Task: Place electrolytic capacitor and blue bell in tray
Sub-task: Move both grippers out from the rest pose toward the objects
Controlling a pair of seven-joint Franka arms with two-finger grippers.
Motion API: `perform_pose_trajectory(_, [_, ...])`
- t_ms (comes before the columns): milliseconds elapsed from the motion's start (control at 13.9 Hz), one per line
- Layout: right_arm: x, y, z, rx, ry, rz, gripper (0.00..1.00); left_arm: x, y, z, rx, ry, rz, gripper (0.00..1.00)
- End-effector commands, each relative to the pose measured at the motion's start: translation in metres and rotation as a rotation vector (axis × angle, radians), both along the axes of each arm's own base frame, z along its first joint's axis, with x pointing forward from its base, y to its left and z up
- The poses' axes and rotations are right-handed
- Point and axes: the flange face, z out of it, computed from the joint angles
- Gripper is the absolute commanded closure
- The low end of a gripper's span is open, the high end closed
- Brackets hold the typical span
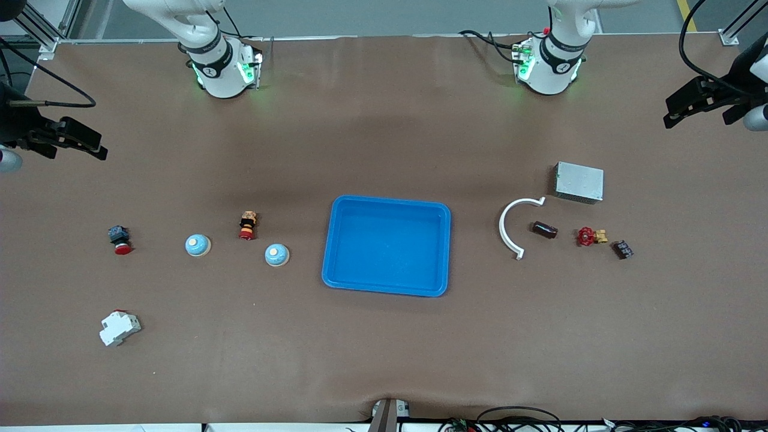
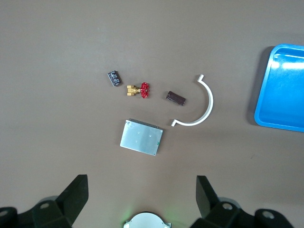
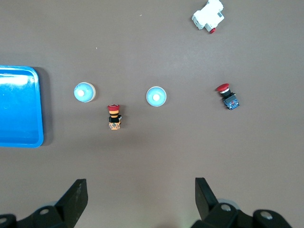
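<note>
Both end effectors, left (image 2: 140, 197) and right (image 3: 137, 197), hang open at the table's ends; the capacitor (image 1: 623, 249) lies toward the left arm's end, the bells (image 1: 276, 255) toward the right arm's, tray (image 1: 443, 252) between.

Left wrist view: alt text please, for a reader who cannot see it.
Open left gripper hangs over a brown table bearing a silver box, white curved bracket, red-handled valve and two small dark parts; the blue tray shows at the edge.

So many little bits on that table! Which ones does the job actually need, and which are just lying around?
Needed for the job:
- blue tray, middle of the table
- two blue bells, toward the right arm's end
- two dark capacitors, toward the left arm's end

Just lying about:
- white curved clip
- metal box
- red-handled valve
- two red push-buttons
- white breaker
</note>
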Motion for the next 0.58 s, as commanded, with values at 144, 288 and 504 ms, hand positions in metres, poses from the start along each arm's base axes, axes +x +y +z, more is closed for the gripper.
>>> perform_pose_trajectory(144, [0.003,-0.003,0.004,-0.013,0.003,-0.010,0.00,0.000,0.011,0.006,-0.004,-0.013,0.008,0.00])
perform_pose_trajectory(288, [0.003,-0.003,0.004,-0.013,0.003,-0.008,0.00,0.009,0.017,-0.008,0.010,0.012,0.013,0.00])
perform_pose_trajectory(504, [0.003,-0.001,0.004,-0.013,0.003,-0.007,0.00,0.029,0.037,-0.057,0.008,0.110,0.049,0.00])
